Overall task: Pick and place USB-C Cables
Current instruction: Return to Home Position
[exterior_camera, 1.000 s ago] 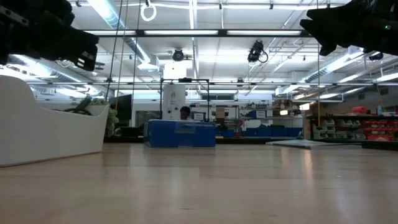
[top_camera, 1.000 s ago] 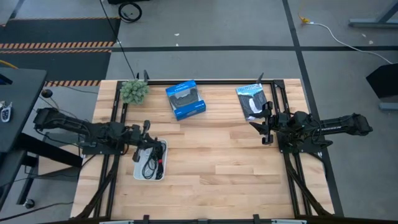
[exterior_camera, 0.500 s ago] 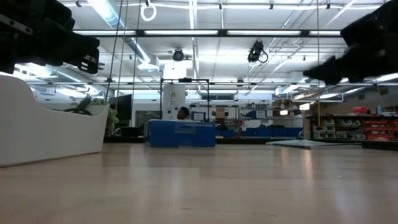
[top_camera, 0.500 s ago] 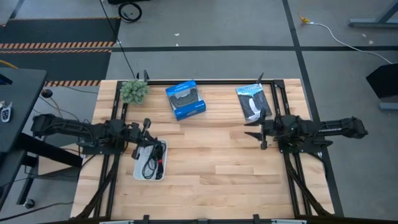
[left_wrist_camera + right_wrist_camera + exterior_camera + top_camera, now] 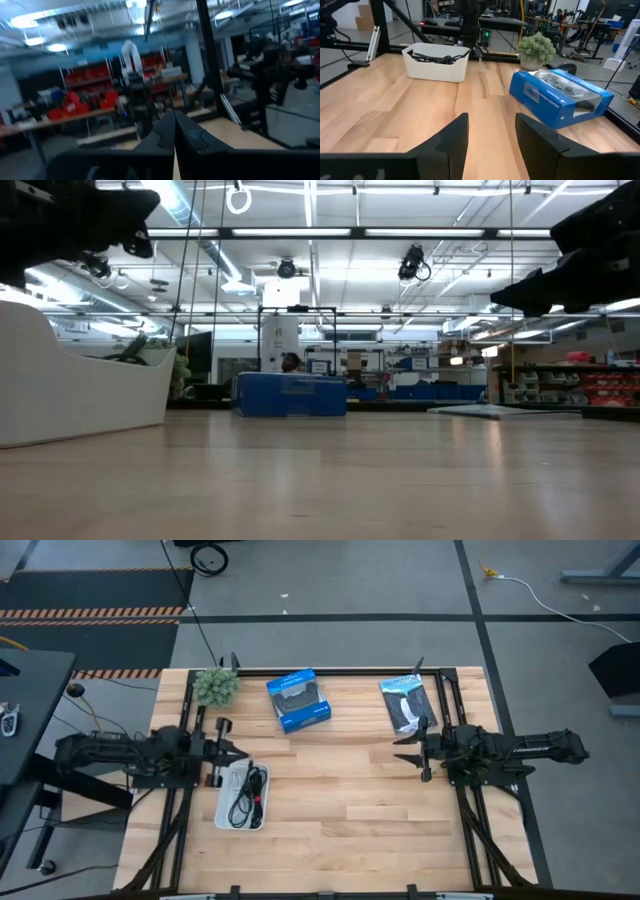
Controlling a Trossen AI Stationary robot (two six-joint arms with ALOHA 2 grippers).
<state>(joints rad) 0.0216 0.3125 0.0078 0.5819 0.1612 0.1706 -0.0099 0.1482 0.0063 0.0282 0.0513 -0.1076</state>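
A white tray point(image 5: 221, 812) stands at the table's left, also seen in the right wrist view point(image 5: 437, 70) and the low view point(image 5: 80, 390). Thin coiled black USB-C cables point(image 5: 243, 795) lie in it, one with a red tie point(image 5: 259, 798); they show again in the right wrist view point(image 5: 437, 58). I cannot make out a white cable. My left gripper point(image 5: 228, 748) hovers beside the tray's far end, shut and empty point(image 5: 174, 135). My right gripper point(image 5: 398, 752) is open and held level over the table's right half, pointing left point(image 5: 491, 130).
A blue box point(image 5: 298, 700) lies at the far middle, and a black-and-white packet point(image 5: 405, 703) at the far right. A small green plant point(image 5: 215, 687) stands at the far left corner. Bare wood lies between the two grippers and toward the near edge.
My left gripper has drawn back from over the tray toward the table's left edge and risen, tipping up until level. My right gripper has swung down from tipped upward to level, reaching a little toward the table's left. The cables in the tray have stayed put.
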